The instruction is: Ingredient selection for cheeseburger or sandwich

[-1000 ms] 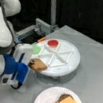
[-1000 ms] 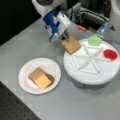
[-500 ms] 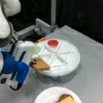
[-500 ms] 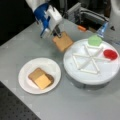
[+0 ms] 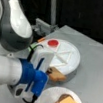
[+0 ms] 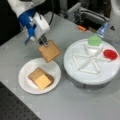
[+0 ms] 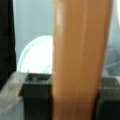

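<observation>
Clearly a brown toast square (image 6: 49,51) hangs clamped in the end effector (image 6: 44,43), lifted off the desk (image 6: 75,105) between the white plate (image 6: 26,83) and the round divided tray (image 6: 105,75); on the plate rests toast, patty (image 6: 51,78) and cheese square (image 6: 42,81); green leaf (image 6: 94,40) and red disc (image 6: 110,54) sit in the tray.

I see a grey worktop (image 6: 75,105) in both front views. Directly on it sit a white paper plate (image 6: 26,82) and, just beside it toward a front view's right, a round white divided tray (image 6: 110,72). A small orange piece (image 6: 81,28) lies farther back.
</observation>
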